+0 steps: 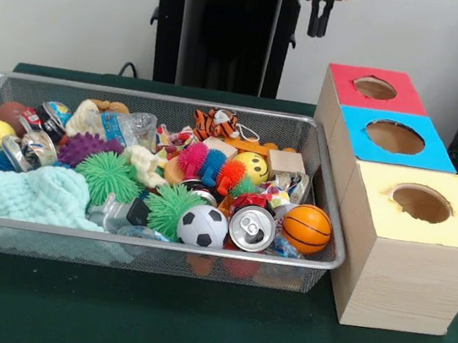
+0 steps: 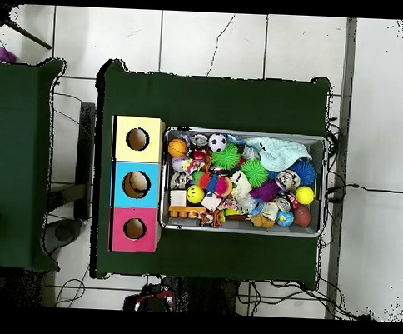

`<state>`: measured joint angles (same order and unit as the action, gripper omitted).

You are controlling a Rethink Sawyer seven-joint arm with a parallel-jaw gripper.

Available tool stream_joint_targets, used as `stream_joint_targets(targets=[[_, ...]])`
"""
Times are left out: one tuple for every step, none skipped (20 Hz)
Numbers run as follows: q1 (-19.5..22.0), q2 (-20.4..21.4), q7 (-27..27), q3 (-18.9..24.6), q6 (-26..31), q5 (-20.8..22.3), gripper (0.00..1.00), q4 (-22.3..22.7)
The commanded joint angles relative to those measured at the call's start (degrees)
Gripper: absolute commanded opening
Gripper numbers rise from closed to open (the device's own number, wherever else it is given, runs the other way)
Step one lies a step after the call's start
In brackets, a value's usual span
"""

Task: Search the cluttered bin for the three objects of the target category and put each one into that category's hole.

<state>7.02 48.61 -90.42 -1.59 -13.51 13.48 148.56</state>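
Observation:
The silver wire-mesh bin (image 1: pixel 162 99) stands on the green table, full of toys; it also shows in the overhead view (image 2: pixel 240 133). A see-through bottle with a blue label (image 1: pixel 126 128) lies near the bin's far rim, left of centre. A second clear, wrinkly bottle (image 1: pixel 114 212) lies at the near side between the spiky green balls. A third is not clear to me. My gripper (image 1: pixel 318 32) hangs closed and empty at the top, high behind the bin, far from the bottles.
Three wooden boxes with round holes stand in a row right of the bin: red top (image 1: pixel 375 88), blue top (image 1: pixel 394 137), yellow top (image 1: pixel 421 203). In the bin lie a drink can (image 1: pixel 251 227), a small football (image 1: pixel 202 227), a basketball (image 1: pixel 306 228) and a pale green cloth (image 1: pixel 34 195).

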Motion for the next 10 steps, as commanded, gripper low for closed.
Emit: stream_joint_targets(targets=[[5.4,0.8,-7.9,2.7,8.9,-1.5,0.0,-6.0],[6.3,0.1,-7.2,2.9,9.1,-0.8,0.0,-6.7],[7.2,0.0,-6.5,3.3,9.9,-0.2,0.0,-7.5],[8.1,0.2,-5.7,3.9,11.0,0.3,0.0,-8.1],[9.1,0.5,-4.9,4.4,12.0,0.7,0.0,-8.7],[10.0,0.5,-4.3,4.8,12.6,1.2,0.0,-9.0],[10.9,0.7,-3.8,5.2,13.1,1.7,0.0,-9.3],[11.8,0.8,-3.4,5.6,13.5,2.3,0.0,-9.5],[12.6,1.0,-3.0,5.9,13.9,2.7,0.0,-9.8],[13.2,1.8,-2.5,6.4,14.7,3.1,0.0,-10.0]])
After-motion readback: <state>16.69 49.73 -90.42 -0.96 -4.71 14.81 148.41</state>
